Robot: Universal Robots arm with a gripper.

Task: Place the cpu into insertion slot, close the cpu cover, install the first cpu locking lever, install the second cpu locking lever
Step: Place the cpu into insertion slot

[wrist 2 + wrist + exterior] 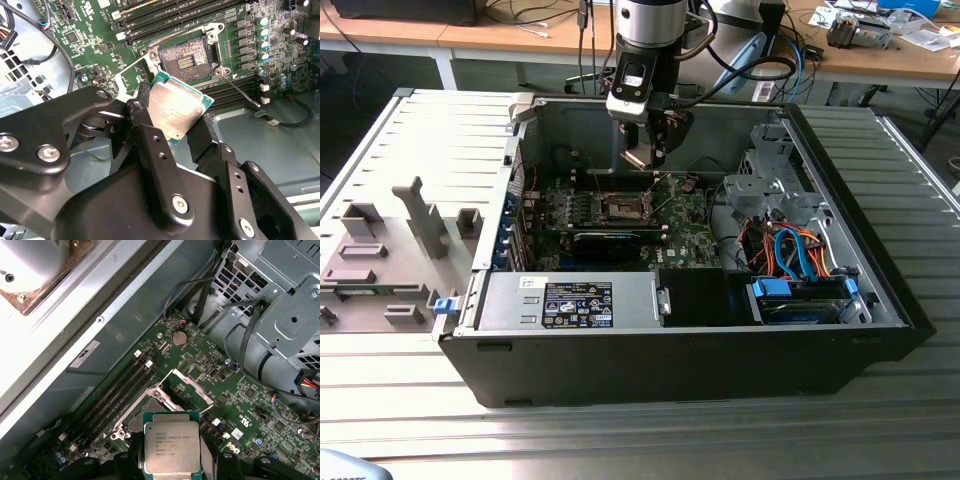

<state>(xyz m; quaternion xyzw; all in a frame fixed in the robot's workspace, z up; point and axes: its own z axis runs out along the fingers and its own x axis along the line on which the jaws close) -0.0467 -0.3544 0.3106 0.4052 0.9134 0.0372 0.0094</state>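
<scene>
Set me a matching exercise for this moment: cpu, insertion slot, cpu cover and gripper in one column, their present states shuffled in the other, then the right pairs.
Things:
1. cpu
2. insertion slot
3. cpu cover
4. gripper

States:
A. flipped open, off the slot
B. empty, dark centre exposed
C. jaws shut on the cpu
D. held in the air above the motherboard

Pairs: 1-D, 2-B, 3-A, 4-C

Table (pixel 620 440): grey, ribbed metal.
Case (pixel 700 355): open, on table, centre frame.
Panel (pixel 440 150): grey, flat on table, the exterior view's left, against case.
</scene>
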